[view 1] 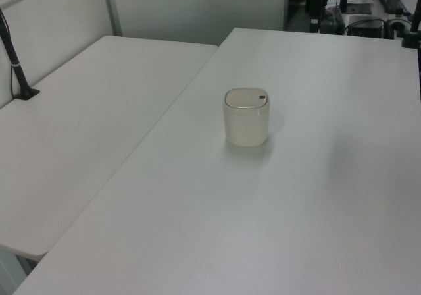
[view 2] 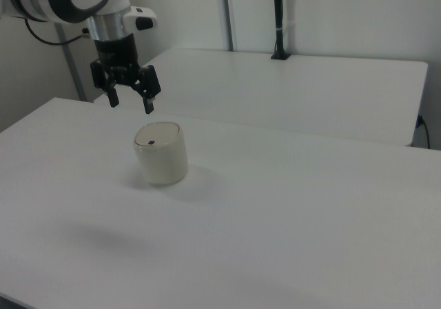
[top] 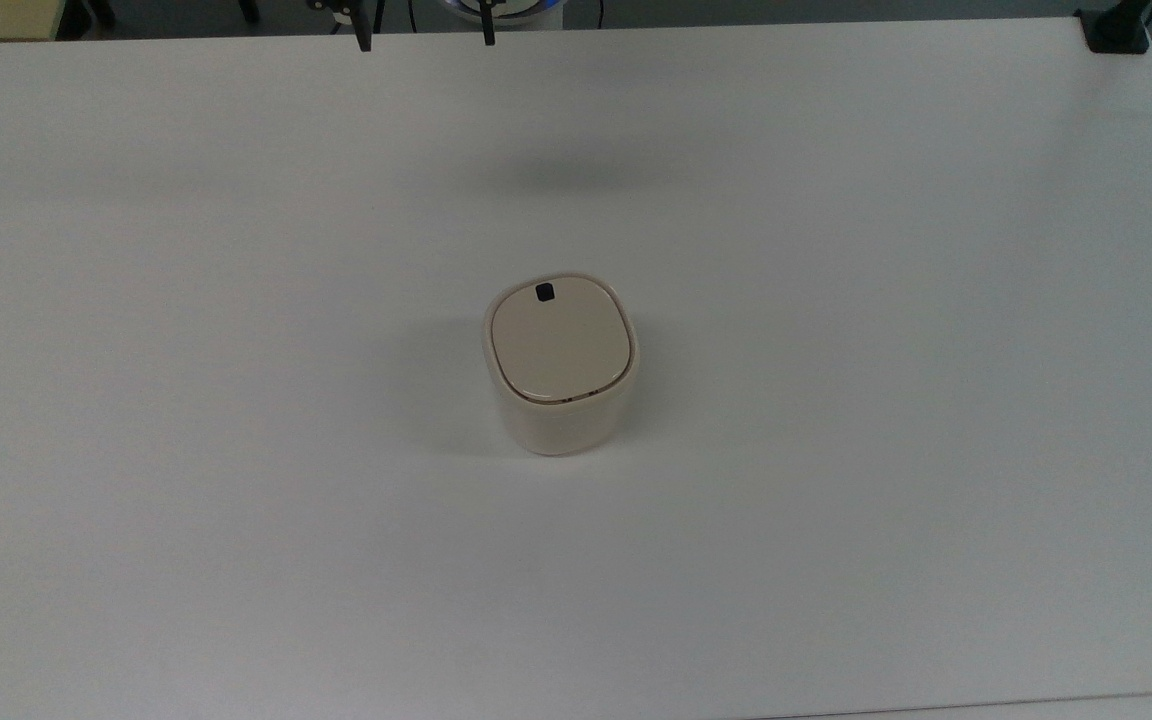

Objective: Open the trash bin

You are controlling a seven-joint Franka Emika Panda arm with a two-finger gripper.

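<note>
Bins: one trash bin (top: 560,365), standing upright near the middle of the counter (top: 236,450), with bare surface all around it.
Bin shape and material: smooth cream plastic, a rounded square with a flat lid (top: 561,343) lying closed.
Latch: one small black square (top: 545,293) near the lid's far edge in the top view.
Hand: one hand (view 2: 130,104), black two-finger type on a white and grey arm, hanging above the counter beyond the bin in the right view; its fingers stand wide apart and hold nothing.
Counters: two white flat tops, the second counter (view 1: 85,130) butted against the first.
Cut off: in the top view the fingertips (top: 364,38) poke in at the upper edge.
Post: one black clamped post (view 2: 278,19) on the second counter.
</note>
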